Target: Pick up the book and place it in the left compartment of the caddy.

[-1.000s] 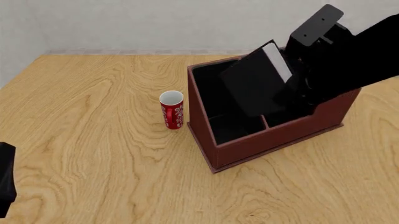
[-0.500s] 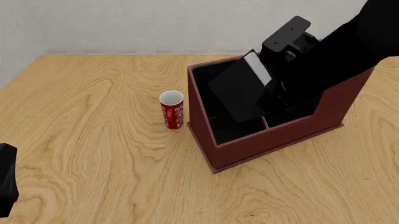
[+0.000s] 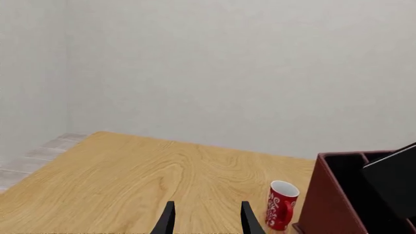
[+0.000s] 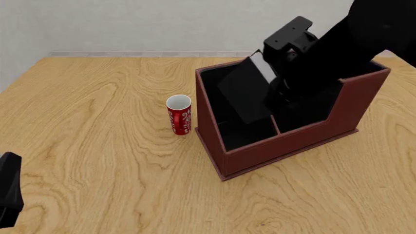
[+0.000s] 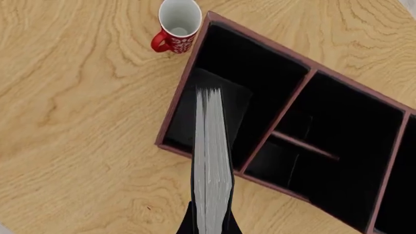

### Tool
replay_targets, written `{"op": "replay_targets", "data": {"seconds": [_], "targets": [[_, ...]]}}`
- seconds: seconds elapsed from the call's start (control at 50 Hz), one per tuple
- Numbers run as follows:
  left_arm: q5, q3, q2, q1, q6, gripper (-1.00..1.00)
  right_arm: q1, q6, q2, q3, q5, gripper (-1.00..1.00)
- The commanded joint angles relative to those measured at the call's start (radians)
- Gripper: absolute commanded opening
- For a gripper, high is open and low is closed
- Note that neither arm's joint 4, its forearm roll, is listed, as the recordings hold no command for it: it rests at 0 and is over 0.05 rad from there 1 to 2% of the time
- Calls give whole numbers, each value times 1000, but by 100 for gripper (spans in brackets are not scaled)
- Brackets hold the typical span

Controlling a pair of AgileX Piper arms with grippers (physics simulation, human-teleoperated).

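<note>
Right wrist view: book (image 5: pixel 212 161) clamped in right gripper (image 5: pixel 209 222), above caddy (image 5: pixel 195 58)

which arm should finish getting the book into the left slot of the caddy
Right. Its end effector already grips the book, tilted over the caddy's left slot. The left end effector is open and empty, to the near left of the mug.

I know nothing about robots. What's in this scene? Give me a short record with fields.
Right hand: shut on the book, holding it tilted over the caddy's long left slot
Left hand: open, holding nothing, low over the table
Caddy: reddish-brown box, black inside, with dividers
Mug: red and white, upright, left of the caddy
</note>
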Motion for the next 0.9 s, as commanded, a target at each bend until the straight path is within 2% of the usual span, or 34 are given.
{"op": "replay_targets", "data": {"seconds": [0.02,0.9], "targets": [[-7,14,0,8,6,100,-3,24,35,-39,0,-100],[-16,29,0,20,23,100,-2,63,142,-91,0,-100]]}}
